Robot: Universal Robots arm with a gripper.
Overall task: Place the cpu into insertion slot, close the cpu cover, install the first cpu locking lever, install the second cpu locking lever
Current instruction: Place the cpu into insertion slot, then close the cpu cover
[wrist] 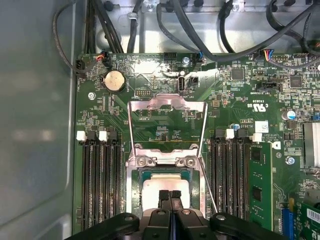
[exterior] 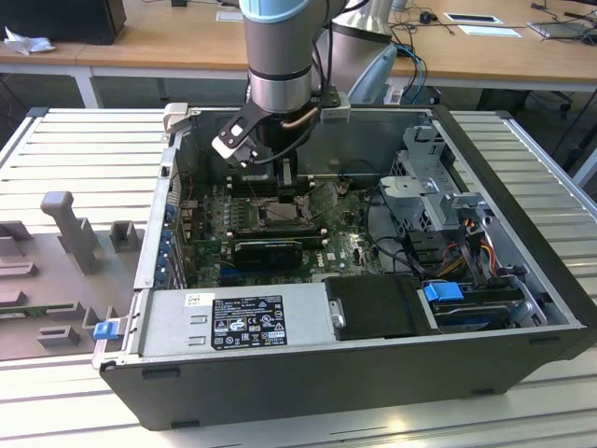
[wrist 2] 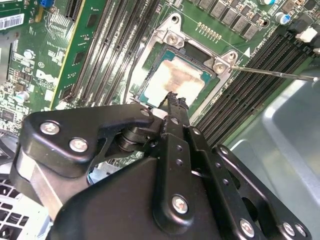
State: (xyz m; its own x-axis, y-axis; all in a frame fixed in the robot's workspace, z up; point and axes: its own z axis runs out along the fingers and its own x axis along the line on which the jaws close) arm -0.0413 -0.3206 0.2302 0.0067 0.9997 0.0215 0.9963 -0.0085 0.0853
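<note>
The cpu point(wrist: 165, 184) lies flat in the insertion slot point(wrist: 132, 192), its pale metal top stained brown point(wrist 2: 175, 79). My gripper point(wrist: 170, 194) is shut with nothing in it. Its fingertips point(wrist 2: 175, 100) are pressed together just over the cpu's near edge. The cpu cover point(wrist: 167, 102) is swung back from its hinge, and green board shows through its window. One thin locking lever point(wrist 2: 272, 73) sticks out free beside the socket point(wrist: 209, 187). In the exterior view the gripper point(exterior: 284, 182) reaches down into the open computer case over the motherboard.
Long black memory slots point(wrist: 100, 180) point(wrist: 227, 175) flank the socket. A coin battery point(wrist: 114, 80) and black cables point(wrist: 200, 30) lie beyond it, and the grey case wall point(wrist: 35, 125) is close. In the case are a power supply point(exterior: 242, 322) and a drive cage point(exterior: 438, 196).
</note>
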